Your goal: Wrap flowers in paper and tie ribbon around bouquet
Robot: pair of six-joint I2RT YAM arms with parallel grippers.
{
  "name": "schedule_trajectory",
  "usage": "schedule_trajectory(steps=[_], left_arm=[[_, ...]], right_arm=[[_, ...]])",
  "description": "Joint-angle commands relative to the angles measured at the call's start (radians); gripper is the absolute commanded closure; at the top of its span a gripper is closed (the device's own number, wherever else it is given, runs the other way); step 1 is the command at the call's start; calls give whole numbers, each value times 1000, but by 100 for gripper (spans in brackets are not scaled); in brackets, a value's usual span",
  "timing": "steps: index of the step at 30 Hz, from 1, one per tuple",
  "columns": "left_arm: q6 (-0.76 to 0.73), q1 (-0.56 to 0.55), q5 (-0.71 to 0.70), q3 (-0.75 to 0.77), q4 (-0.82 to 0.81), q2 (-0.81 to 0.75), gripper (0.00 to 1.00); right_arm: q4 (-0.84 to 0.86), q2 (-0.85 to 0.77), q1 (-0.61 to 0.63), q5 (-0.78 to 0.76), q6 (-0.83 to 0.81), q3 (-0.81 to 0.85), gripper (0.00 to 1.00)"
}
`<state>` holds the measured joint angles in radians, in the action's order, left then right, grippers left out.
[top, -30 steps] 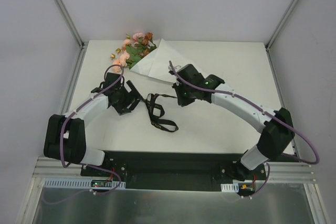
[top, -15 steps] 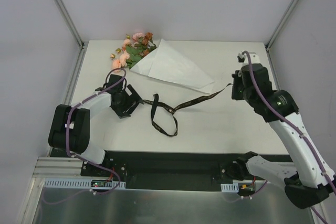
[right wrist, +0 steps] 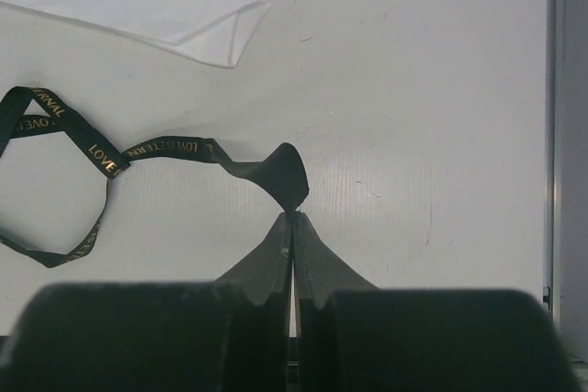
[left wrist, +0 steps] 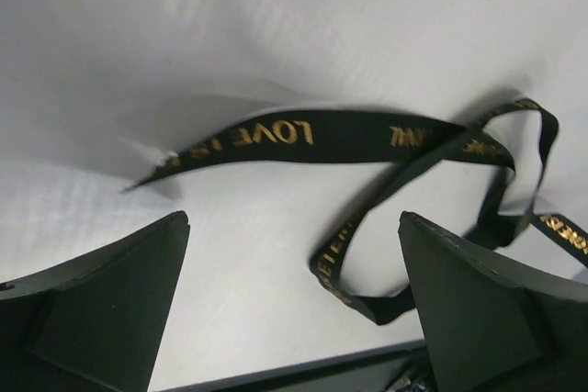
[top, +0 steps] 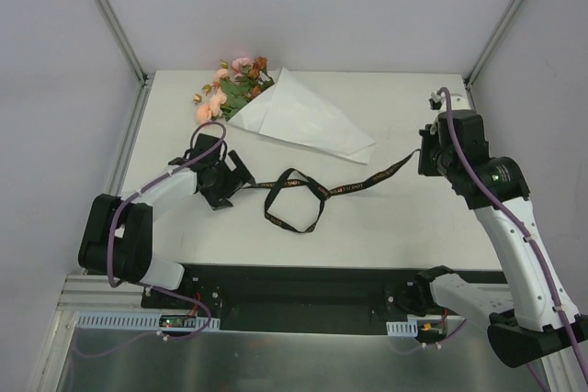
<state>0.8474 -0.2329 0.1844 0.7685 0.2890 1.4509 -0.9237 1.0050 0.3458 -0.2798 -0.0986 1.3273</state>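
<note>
The bouquet lies at the back left of the table, its pink and rust flowers [top: 234, 87] poking out of a white paper cone [top: 303, 121]. A black ribbon [top: 296, 201] with gold lettering runs across the table in front of the cone, forming a loop in the middle. My right gripper [top: 424, 157] is shut on the ribbon's right end, and in the right wrist view its tips [right wrist: 292, 218] pinch the curled ribbon [right wrist: 165, 147]. My left gripper [top: 231, 177] stands open beside the ribbon's left end. The left wrist view shows the ribbon [left wrist: 303, 133] lying beyond the open jaws [left wrist: 294, 219].
The paper cone's tip [right wrist: 184, 11] lies just behind the stretched ribbon. The table's right edge [right wrist: 554, 135] runs close to my right gripper. White walls with metal posts [top: 110, 16] enclose the table, and a black base plate [top: 294, 284] spans the near edge.
My right gripper has swung from the table's middle to the far right, pulling the ribbon's end with it and stretching the ribbon out. My left gripper stayed near the ribbon's left end, open.
</note>
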Motion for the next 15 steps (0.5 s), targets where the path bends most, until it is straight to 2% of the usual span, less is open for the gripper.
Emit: schedule_trajectory(steps=[1, 4, 8, 11, 15], left_arm=[[234, -34, 90, -35, 29, -55, 1], [456, -42, 38, -78, 22, -69, 3], [583, -43, -46, -26, 30, -31, 11], [679, -42, -65, 24, 39, 41, 21], [746, -45, -68, 89, 78, 184, 23]], right_arm=[[2, -13, -5, 77, -3, -4, 99], [8, -17, -5, 142, 19, -7, 99], [28, -54, -5, 180, 53, -49, 99], [31, -66, -7, 179, 54, -76, 99], [29, -81, -5, 183, 54, -86, 99]])
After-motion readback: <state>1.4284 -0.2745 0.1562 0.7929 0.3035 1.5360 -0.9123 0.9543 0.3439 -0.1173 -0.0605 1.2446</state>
